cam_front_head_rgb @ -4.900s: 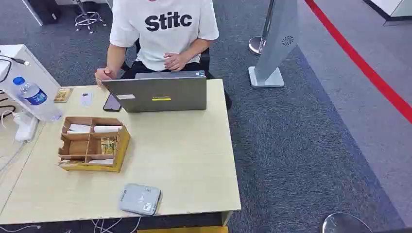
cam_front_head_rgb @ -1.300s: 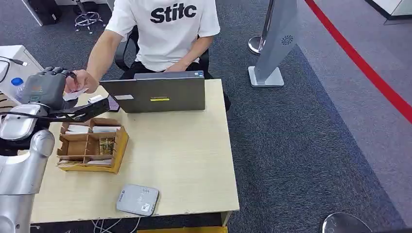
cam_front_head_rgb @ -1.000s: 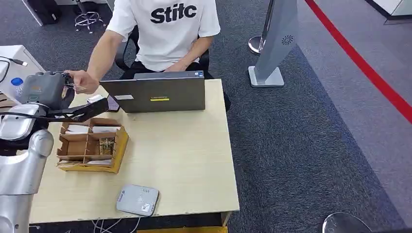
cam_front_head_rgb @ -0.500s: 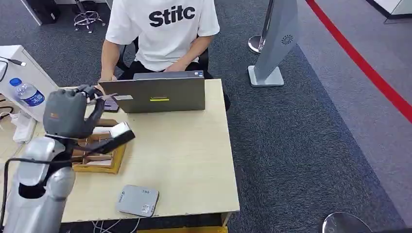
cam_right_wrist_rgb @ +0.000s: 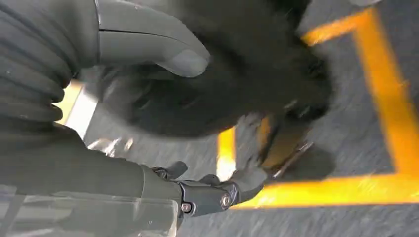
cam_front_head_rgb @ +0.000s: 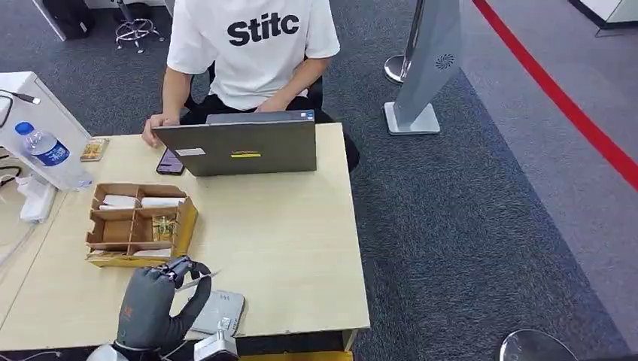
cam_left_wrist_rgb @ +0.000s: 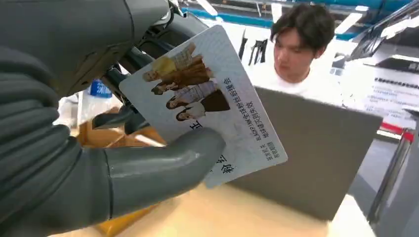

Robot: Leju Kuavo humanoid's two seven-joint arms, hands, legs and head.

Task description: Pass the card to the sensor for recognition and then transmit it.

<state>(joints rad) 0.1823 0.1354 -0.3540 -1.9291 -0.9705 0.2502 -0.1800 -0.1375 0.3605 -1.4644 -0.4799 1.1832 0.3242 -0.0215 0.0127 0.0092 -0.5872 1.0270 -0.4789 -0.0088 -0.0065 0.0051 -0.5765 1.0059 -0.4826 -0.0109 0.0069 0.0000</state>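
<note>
My left hand (cam_front_head_rgb: 154, 312) is at the table's near edge and pinches a white card (cam_front_head_rgb: 202, 277), seen edge-on, just above the grey sensor pad (cam_front_head_rgb: 224, 308). In the left wrist view the card (cam_left_wrist_rgb: 207, 94) shows printed figures and text; the thumb (cam_left_wrist_rgb: 163, 163) presses on its face and dark fingers lie behind it. My right hand (cam_right_wrist_rgb: 148, 54) hangs over dark carpet with yellow tape, blurred, its thumb apart from the fingers and nothing held.
A person (cam_front_head_rgb: 248, 45) sits behind an open laptop (cam_front_head_rgb: 237, 147) at the table's (cam_front_head_rgb: 286, 226) far edge, one hand beside it near a phone (cam_front_head_rgb: 169, 160). A wooden organizer box (cam_front_head_rgb: 139, 222) stands left of centre. A water bottle (cam_front_head_rgb: 49, 150) stands far left.
My left hand carried the card from the far left, near the person's hand, down to the near edge over the sensor. The person's arm drew back beside the laptop.
</note>
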